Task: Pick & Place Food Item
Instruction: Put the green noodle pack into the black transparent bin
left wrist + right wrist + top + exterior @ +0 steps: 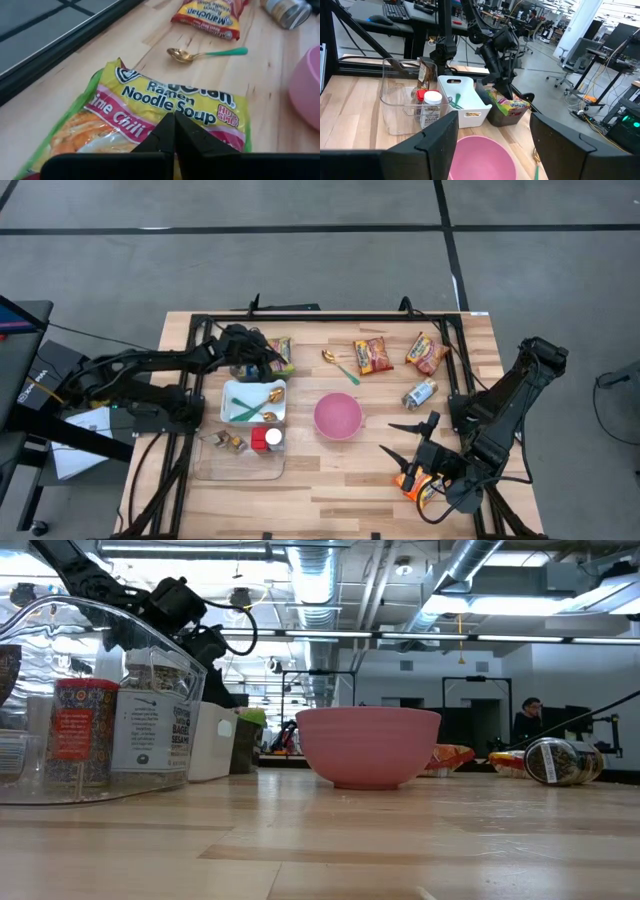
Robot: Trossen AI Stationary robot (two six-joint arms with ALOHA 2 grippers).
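A yellow-and-green ramen noodle packet [165,100] lies at the table's far left [284,352], just beyond a white bin [228,385]. It rests in the top of a dark bin. My left gripper [174,120] is shut on the packet's printed face and shows from the side in the right wrist view [506,92]. My right gripper [388,437] waits open above the table's near right, beside an orange packet [418,485]. A pink bowl [338,416] stands at the table's middle. My left gripper has its closed fingertips [165,131] on the packet's printed face [172,106], near the packet's middle. The fingers slant down onto it from the table's left. They hide whether any wrapper is pinched between them. The packet is in the top of the dark bin.
A gold spoon with a green handle [200,53] lies just right of the packet. Two more ramen packets [373,355] [427,352] and a jar on its side [420,393] lie at the far right. A clear container [215,465] with spice jars stands near left.
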